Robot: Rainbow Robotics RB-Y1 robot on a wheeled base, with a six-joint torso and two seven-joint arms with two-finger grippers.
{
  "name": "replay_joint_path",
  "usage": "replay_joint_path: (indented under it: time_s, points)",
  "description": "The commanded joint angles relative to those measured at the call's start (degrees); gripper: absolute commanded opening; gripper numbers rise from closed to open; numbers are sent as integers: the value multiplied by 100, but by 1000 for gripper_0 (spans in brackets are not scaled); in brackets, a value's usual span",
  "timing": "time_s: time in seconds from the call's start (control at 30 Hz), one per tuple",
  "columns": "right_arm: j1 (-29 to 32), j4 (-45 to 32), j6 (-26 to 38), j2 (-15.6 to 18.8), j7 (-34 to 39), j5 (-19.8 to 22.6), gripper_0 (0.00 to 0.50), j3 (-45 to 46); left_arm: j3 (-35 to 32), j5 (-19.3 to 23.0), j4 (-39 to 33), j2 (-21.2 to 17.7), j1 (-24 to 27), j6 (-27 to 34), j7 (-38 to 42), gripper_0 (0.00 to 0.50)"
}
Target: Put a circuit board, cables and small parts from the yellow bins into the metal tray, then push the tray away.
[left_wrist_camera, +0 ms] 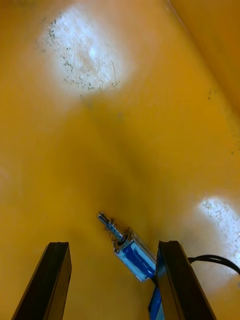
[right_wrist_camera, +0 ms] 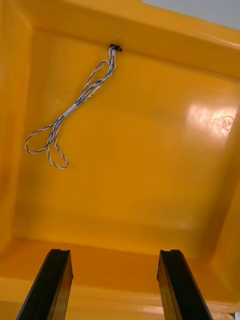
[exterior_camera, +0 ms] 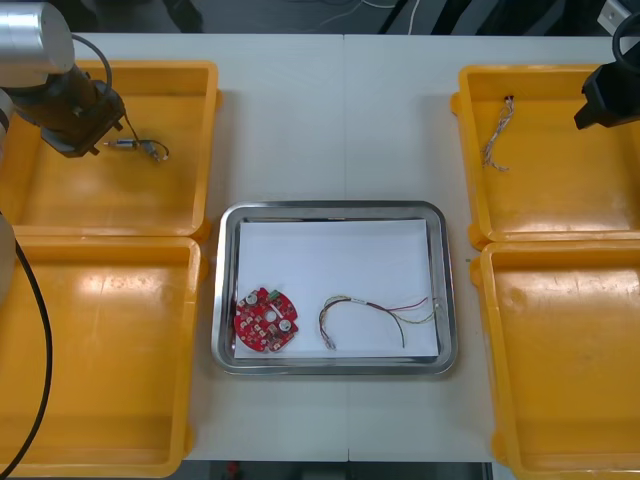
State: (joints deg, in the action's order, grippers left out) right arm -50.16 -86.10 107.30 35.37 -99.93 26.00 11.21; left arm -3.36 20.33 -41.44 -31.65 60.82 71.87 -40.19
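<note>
Looking steeply down from the front view, I see my left gripper [exterior_camera: 100,140] low in the far yellow plastic bin on the left [exterior_camera: 110,200] and my right gripper [exterior_camera: 603,100] over the far yellow plastic bin on the right [exterior_camera: 560,190]. That view alone takes in the shiny rectangular metal tray with the white inside [exterior_camera: 330,208], which sits between the bins. In the tray lie the round red circuit board [exterior_camera: 266,318] and, just beside it, the curved red and yellow cable [exterior_camera: 375,312].

My left wrist view adds what the front view blurs. The small metal part [left_wrist_camera: 131,252] is a short blue-wrapped cylinder with a thin sprung pin at one end and a black lead [left_wrist_camera: 215,260] trailing from the other. It lies on the bin floor between my spread left fingers, close against one and well apart from the other. Whether that finger touches it I cannot tell; I grip nothing.

My right wrist view shows my right fingers also spread wide and bare. Beyond them the twisted blue and white cable [right_wrist_camera: 70,110] lies looped on the bin floor, its black connector against the far wall.
</note>
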Motion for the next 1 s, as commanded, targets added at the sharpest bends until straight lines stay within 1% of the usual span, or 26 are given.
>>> replay_joint_path:
  time_s: [0.03,0.27,0.33,0.53,0.7,1.0]
  points:
    - [-301,269,-306,31,255,-148,500,179,2,-47,101,54,316,-270,679,500]
    - [-460,735,-588,-92,395,-341,500,179,248,-3,251,80,316,-472,723,500]
    - [-591,955,-640,-118,615,-350,500,179,362,15,312,106,308,-569,732,500]
    - [-838,1394,-816,-303,1072,-456,500,162,564,59,347,142,308,-595,732,500]
    - [-838,1421,-895,-399,1169,-596,500,118,731,94,347,186,308,-613,714,500]
    - [-829,1746,-1080,-636,1371,-807,500,109,819,120,347,247,308,-621,662,500]
